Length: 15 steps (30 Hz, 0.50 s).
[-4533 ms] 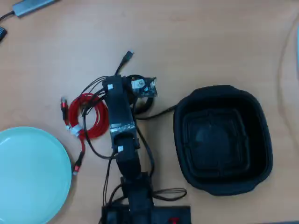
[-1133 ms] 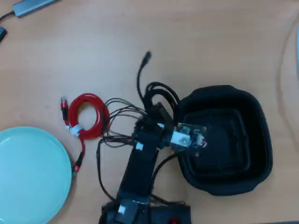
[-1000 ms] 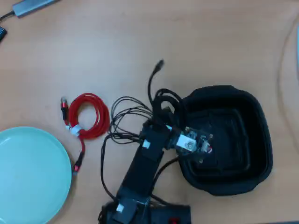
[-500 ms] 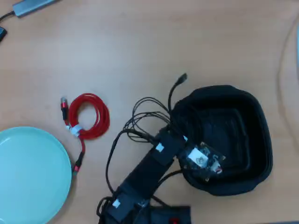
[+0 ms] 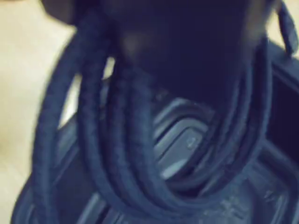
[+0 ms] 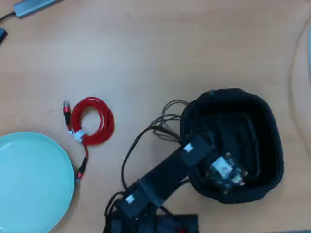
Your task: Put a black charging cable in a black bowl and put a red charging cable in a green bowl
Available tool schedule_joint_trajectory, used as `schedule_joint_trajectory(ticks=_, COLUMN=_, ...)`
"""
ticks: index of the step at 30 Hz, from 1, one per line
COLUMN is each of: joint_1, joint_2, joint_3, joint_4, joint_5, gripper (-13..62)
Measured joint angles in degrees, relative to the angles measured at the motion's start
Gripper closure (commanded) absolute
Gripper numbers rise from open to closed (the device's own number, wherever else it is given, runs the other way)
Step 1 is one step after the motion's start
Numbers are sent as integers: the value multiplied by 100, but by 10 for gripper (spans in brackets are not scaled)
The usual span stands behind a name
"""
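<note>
1. Black charging cable point(image 5: 135, 154): in the wrist view we see its loops hanging close to the lens, above the black bowl's floor.
2. Hand point(image 6: 228, 175): over the bowl's interior in the overhead view; it holds the black charging cable.
3. Black bowl point(image 6: 269, 121): on the surface point(image 6: 194, 43), right side.
4. Red charging cable point(image 6: 92, 121): coiled, lying just beside the green bowl point(image 6: 29, 179), apart from it.

Black bowl point(image 6: 272, 121) interior crowded by arm point(image 6: 170, 172); open tabletop point(image 6: 146, 53) between red cable point(image 6: 90, 121), black bowl.
</note>
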Motion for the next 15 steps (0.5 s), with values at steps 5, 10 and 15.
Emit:
schedule_joint_trajectory(ticks=5, joint_1=272, joint_2=-738, joint_3=0, joint_4=-272, joint_5=-9, gripper=550)
schedule_joint_trajectory(ticks=10, joint_1=387, joint_2=-976, joint_3=-9, joint_4=-431, joint_5=0, gripper=487)
schedule_joint_trajectory(ticks=15, joint_1=387, joint_2=-1046, joint_3=229, joint_4=-624, joint_5=-9, gripper=302)
